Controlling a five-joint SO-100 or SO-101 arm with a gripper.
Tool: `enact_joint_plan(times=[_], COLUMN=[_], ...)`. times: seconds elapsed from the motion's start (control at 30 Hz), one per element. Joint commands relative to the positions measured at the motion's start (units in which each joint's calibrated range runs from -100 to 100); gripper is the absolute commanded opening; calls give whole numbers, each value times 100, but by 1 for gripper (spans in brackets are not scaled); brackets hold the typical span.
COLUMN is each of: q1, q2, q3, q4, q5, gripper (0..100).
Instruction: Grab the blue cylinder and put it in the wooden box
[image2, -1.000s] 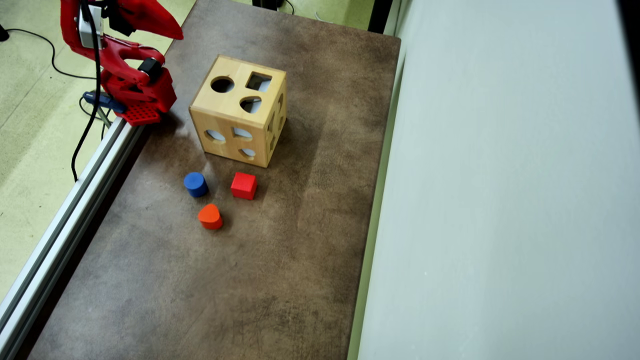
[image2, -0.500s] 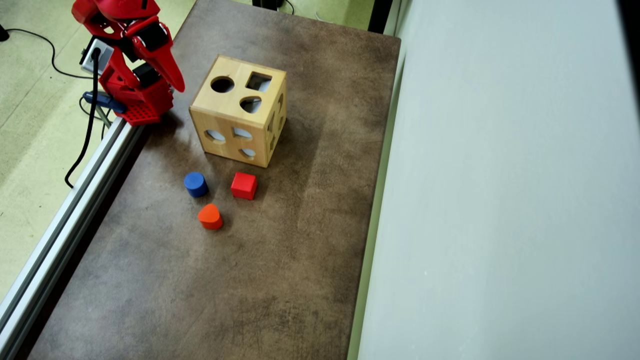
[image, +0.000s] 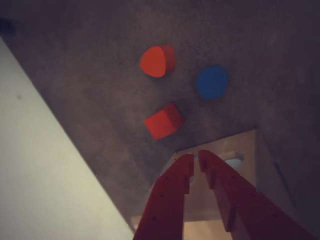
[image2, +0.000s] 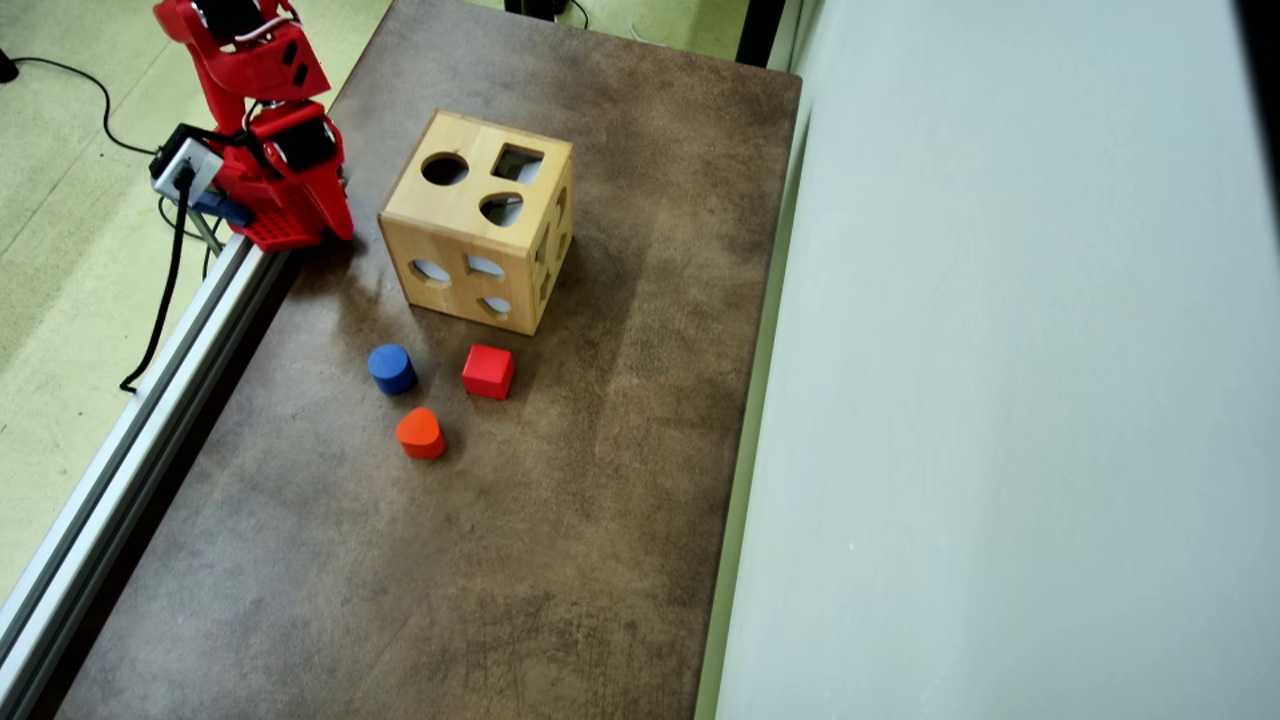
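Swung downward since a moment ago, the red arm's hand (image: 196, 156) hangs nearly closed, empty, beside the wooden box (image2: 478, 222); blue cylinder (image2: 391, 368) stands clear on open table (image2: 560, 520).

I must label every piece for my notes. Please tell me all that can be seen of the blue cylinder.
The blue cylinder is a short, solid, dark-blue block with a flat round top and a matt, painted look. It stands upright on the brown table, touching nothing else. In the overhead view it sits just below the wooden box, left of the red cube and above the orange block. The closed fingers are far from it.
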Motion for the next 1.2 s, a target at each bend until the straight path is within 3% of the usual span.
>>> enact_joint_plan(times=[0.0, 0.3, 0.6, 0.87, 1.17], q1=[148, 452, 452, 437, 400], q2=[251, 1347, 2349, 2893, 3496], q3=[-34, -25, -25, -34, -25], q4=[-114, -114, -114, -154, -998], q5=[283, 332, 1026, 1050, 1055], gripper=[3, 3, 3, 3, 3])
